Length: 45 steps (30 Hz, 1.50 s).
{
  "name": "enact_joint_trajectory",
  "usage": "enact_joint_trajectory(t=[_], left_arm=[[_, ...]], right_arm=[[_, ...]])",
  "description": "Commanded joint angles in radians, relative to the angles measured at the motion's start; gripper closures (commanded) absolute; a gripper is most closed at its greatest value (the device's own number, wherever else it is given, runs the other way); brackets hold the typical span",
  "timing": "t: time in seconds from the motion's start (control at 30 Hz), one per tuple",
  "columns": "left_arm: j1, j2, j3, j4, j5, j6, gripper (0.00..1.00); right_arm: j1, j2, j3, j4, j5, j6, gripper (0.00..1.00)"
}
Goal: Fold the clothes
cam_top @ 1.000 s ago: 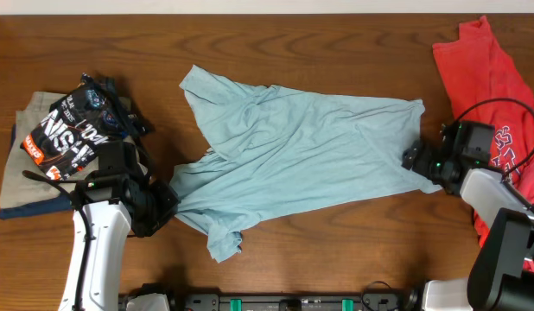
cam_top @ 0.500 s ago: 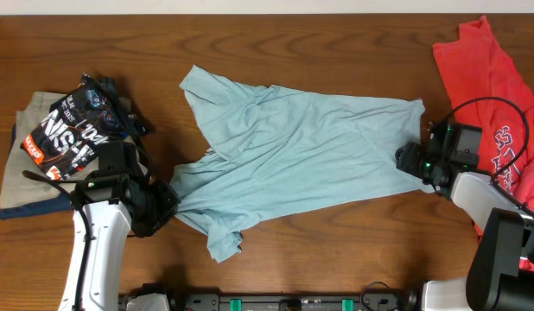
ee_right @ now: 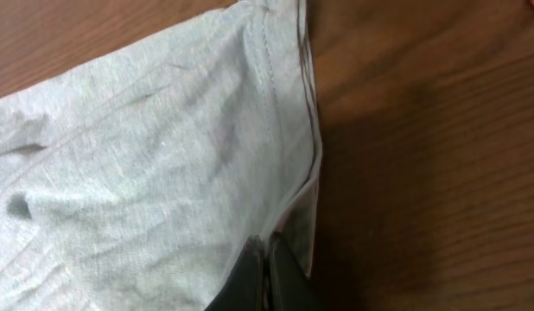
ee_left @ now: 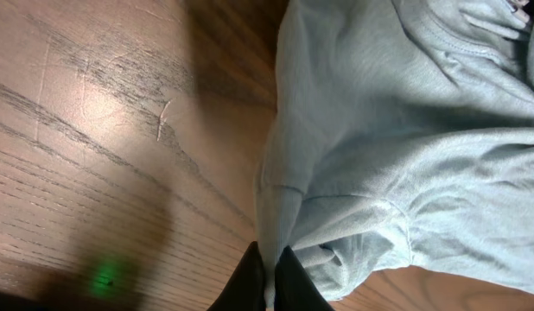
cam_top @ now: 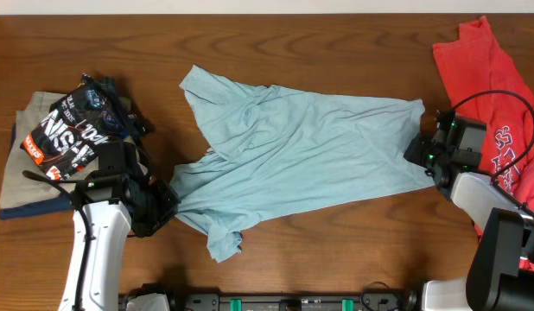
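The pale blue-grey T-shirt (cam_top: 301,155) lies spread and wrinkled across the middle of the tabletop (cam_top: 293,34). It slants from the front-left toward the right edge, with one sleeve pointing at the far edge and the other at the front edge. We hold it at both ends.

The left end effector (cam_top: 166,204) is closed on a bunched fold at the shirt's left end, toward the front-left corner. In the left wrist view its two tips sit together with cloth pinched between them. It has not moved over the last second.

The right end effector (cam_top: 421,152), near the right edge, is likewise clamped on the hem. The right wrist view shows its tips pressed together over the stitched edge.

The change is on this side. The right end effector slid a little inward toward the middle of the tabletop, and has now come back out and slightly toward the far edge, closing on the hem. The cloth looks barely different, so we judge this to be taking a new grip on the hem rather than folding. No fold is made yet.

The red T-shirt (cam_top: 483,69) at the far-right corner and the black shirt (cam_top: 73,130) by the left edge lie apart from it.
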Motion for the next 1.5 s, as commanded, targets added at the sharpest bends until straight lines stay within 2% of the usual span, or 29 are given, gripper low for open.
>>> enact_joint_trajectory(t=[0.0, 0.27, 0.3, 0.33, 0.37, 0.4, 0.47, 0.5, 0.63, 0.8, 1.1, 1.2, 1.47], left_arm=[[0.004, 0.001, 0.011, -0.001, -0.013, 0.018, 0.94], [0.004, 0.001, 0.011, 0.004, -0.013, 0.017, 0.94], [0.004, 0.001, 0.011, 0.004, -0.013, 0.017, 0.94], [0.004, 0.001, 0.011, 0.004, -0.013, 0.017, 0.94], [0.004, 0.001, 0.011, 0.005, -0.013, 0.017, 0.94], [0.004, 0.001, 0.011, 0.008, -0.013, 0.017, 0.94], [0.004, 0.001, 0.011, 0.019, -0.013, 0.017, 0.94], [0.004, 0.001, 0.011, 0.023, -0.013, 0.017, 0.94], [0.004, 0.001, 0.011, 0.026, -0.013, 0.018, 0.94], [0.004, 0.001, 0.011, 0.032, -0.013, 0.018, 0.94], [0.004, 0.001, 0.011, 0.033, -0.013, 0.018, 0.94], [0.004, 0.001, 0.011, 0.033, -0.013, 0.018, 0.94], [0.004, 0.001, 0.011, 0.033, -0.013, 0.018, 0.94]], right_arm=[[0.007, 0.006, -0.004, 0.032, 0.003, 0.021, 0.99], [-0.02, 0.006, 0.015, 0.386, 0.07, 0.186, 0.99], [-0.025, 0.006, 0.024, 0.401, 0.07, 0.192, 0.82], [-0.028, 0.006, 0.031, 0.399, 0.07, 0.192, 0.5], [-0.028, 0.006, 0.035, 0.386, 0.069, 0.192, 0.36], [-0.028, 0.006, 0.036, 0.362, 0.066, 0.191, 0.28], [-0.028, 0.006, 0.036, 0.272, 0.059, 0.183, 0.04], [-0.028, 0.006, 0.036, 0.216, 0.06, 0.169, 0.01], [-0.028, 0.006, 0.036, -0.029, 0.096, 0.101, 0.01], [-0.028, 0.006, 0.034, -0.225, 0.197, 0.084, 0.01], [-0.028, 0.006, 0.025, -0.294, 0.236, 0.083, 0.11], [-0.03, 0.003, 0.029, -0.326, 0.235, 0.082, 0.08], [-0.041, -0.045, 0.037, -0.413, 0.237, 0.082, 0.09]])
